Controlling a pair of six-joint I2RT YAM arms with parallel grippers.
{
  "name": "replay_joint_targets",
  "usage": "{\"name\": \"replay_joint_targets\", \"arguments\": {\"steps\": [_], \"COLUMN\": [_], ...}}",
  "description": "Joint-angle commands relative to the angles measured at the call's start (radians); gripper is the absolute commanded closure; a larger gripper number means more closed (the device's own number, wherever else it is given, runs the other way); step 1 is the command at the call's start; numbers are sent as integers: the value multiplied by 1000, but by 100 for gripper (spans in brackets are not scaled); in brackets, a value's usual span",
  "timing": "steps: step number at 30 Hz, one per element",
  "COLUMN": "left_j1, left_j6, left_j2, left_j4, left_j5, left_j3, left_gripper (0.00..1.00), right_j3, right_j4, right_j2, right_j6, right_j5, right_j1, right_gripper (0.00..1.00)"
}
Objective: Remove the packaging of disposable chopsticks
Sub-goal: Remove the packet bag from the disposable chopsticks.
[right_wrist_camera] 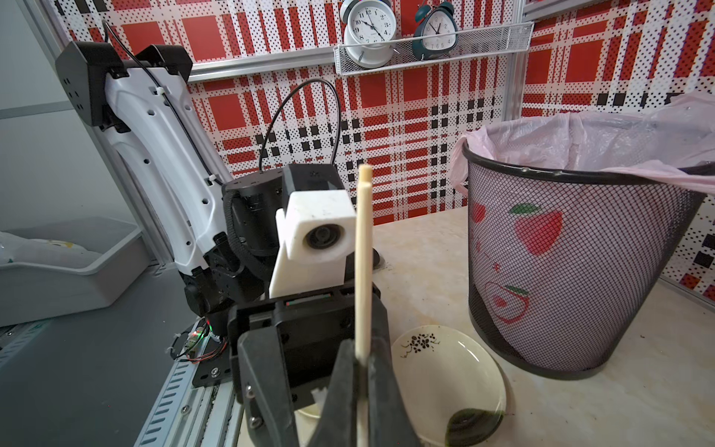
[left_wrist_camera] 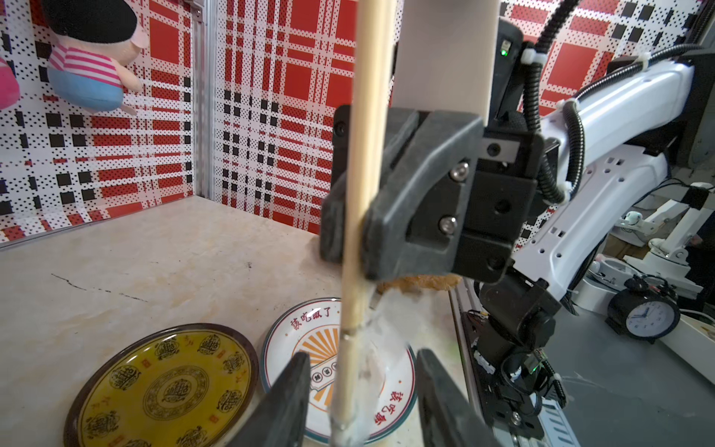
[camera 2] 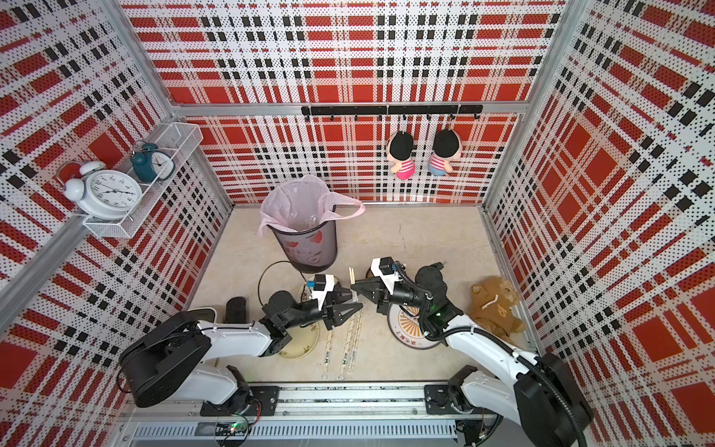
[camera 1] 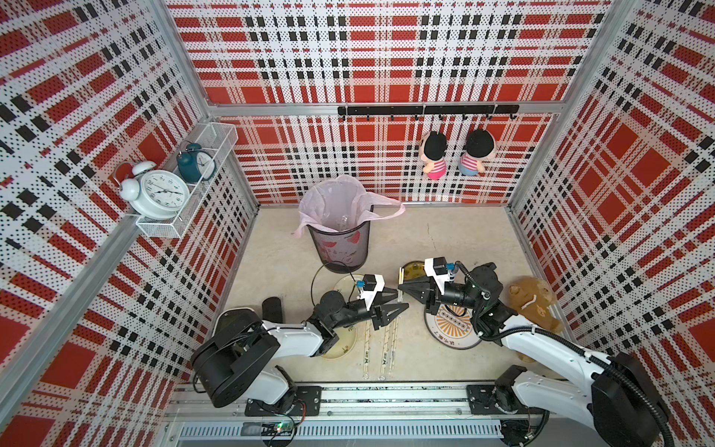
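two, maybe three, wrapped pairs [camera 1: 387,346] lie side by side on the desk [camera 1: 418,363] at its front edge, between the arm bases; the bundle nearer the right arm is too tight to count. just behind them the left claw [camera 1: 402,298] is spread, its fingers [left_wrist_camera: 286,402] apart on either side of the crumpled clear sleeve [left_wrist_camera: 387,329], not pinching it. tip to tip with it, the right claw [camera 1: 401,288] is closed tight on the held pair of chopsticks [right_wrist_camera: 363,251], which crosses its jaws. the pair's top end is bare wood; its bottom end sits inside the sleeve. pale plate [camera 1: 340,346] under the left arm, sunburst plate [camera 1: 450,340] under the right, yellow plate [left_wrist_camera: 162,387] a little farther back. brown plush [camera 1: 530,302] by the right wall. black mesh bin [camera 1: 340,247] with pink liner stands farther back on the desk.
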Motion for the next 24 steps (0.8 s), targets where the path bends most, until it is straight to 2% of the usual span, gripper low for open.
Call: {"name": "replay_joint_targets", "arguments": {"steps": [1,3,4,7,9,14,17,24], "left_j1": [5,8,9,8,5,-4,-9,-36], "left_j6": [-16,-17,-19,-20,-19,3,16,35], "left_j2": [-35,-38,-37,-23,-12,-1,3,56], "left_j4": [53,51,48,31,29,8,-22,-27], "left_j5": [-25,-27,-25,-10,-7,-32,-30,-50], "left_j3": [10,22,32,49,45,17,2,-34], "left_gripper": [52,54,59,86,96,96,90,90], "right_j3": [-6,-12,-14,-17,-19,-18,-15,-15], "right_j4": [24,25,30,45,45,63,76,100], "right_j2": [-19,-24,-27,-31,-33,-27,-28,-47], "right_j6": [-17,-17,-14,1,2,8,15,28], "right_j5": [-20,-20,-28,-28,-22,-13,-6,11], "right_j1": [-4,-4,-4,-4,-4,-4,-4,-4], "right_gripper": [100,100,100,100,100,100,100,100]}}
